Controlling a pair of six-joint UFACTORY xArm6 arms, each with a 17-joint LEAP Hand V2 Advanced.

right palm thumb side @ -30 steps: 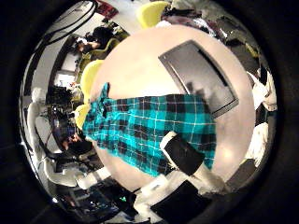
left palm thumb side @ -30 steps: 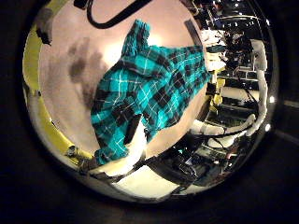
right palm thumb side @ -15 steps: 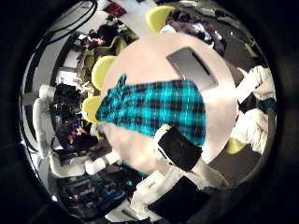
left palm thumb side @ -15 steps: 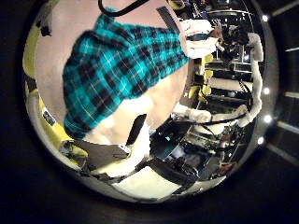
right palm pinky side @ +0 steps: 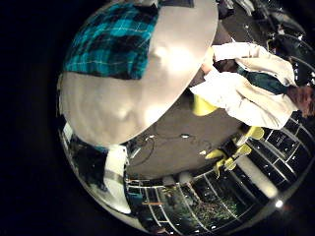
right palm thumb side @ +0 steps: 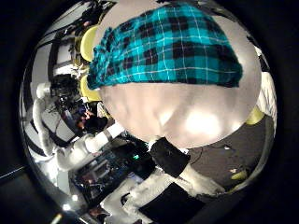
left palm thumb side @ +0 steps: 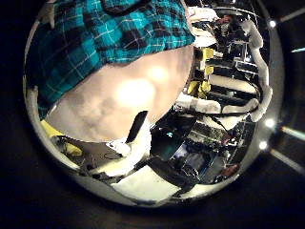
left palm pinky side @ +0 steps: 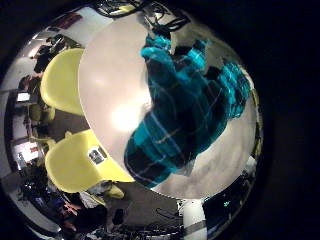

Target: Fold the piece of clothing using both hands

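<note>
Soft woven shirt, plaid check with dark bands, lies rumpled on the smooth, round, glossy table. In the left little finger side view the cloth bunches in folds. Left hand, right hand: finger state cannot be told. 2 moulded chairs beside the table.

Left hand showed one black-and-white finger that reached straight out from its palm, right hand showed one black-and-white finger beside its palm, remaining fingers unseen, both grips unclear
</note>
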